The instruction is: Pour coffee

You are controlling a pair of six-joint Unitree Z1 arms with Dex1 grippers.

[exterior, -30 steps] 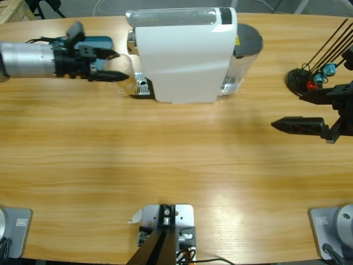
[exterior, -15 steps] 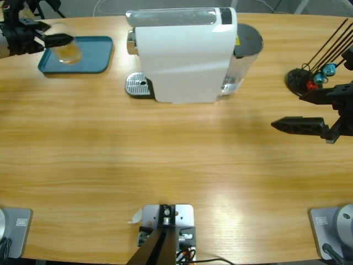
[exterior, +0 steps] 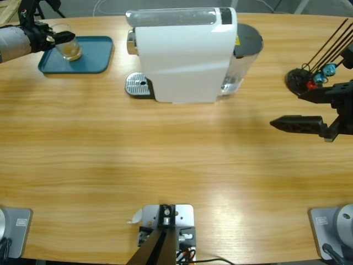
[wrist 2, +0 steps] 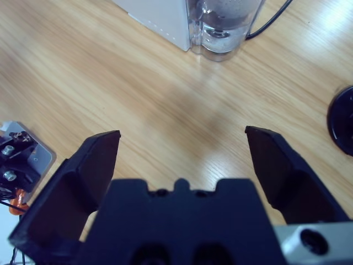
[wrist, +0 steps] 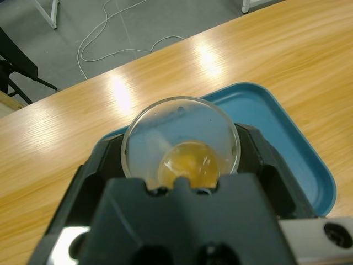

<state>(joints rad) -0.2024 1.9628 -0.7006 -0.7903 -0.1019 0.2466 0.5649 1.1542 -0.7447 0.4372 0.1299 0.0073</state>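
left gripper (exterior: 60, 40) clenched around clear glass cup (exterior: 67, 48) over teal tray (exterior: 91, 62) at upper left, thin amber coffee (wrist: 190, 165) in cup bottom, white coffee machine (exterior: 185, 55) top centre, right gripper (exterior: 309, 113) released, above wooden surface (exterior: 165, 165) at right edge

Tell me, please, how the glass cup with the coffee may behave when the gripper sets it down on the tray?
The glass cup looks smooth and rigid, so probably slippery and breakable. Only a thin layer of coffee lies inside, so it is likely light and may tip easily. The left gripper holds it over the blue tray.
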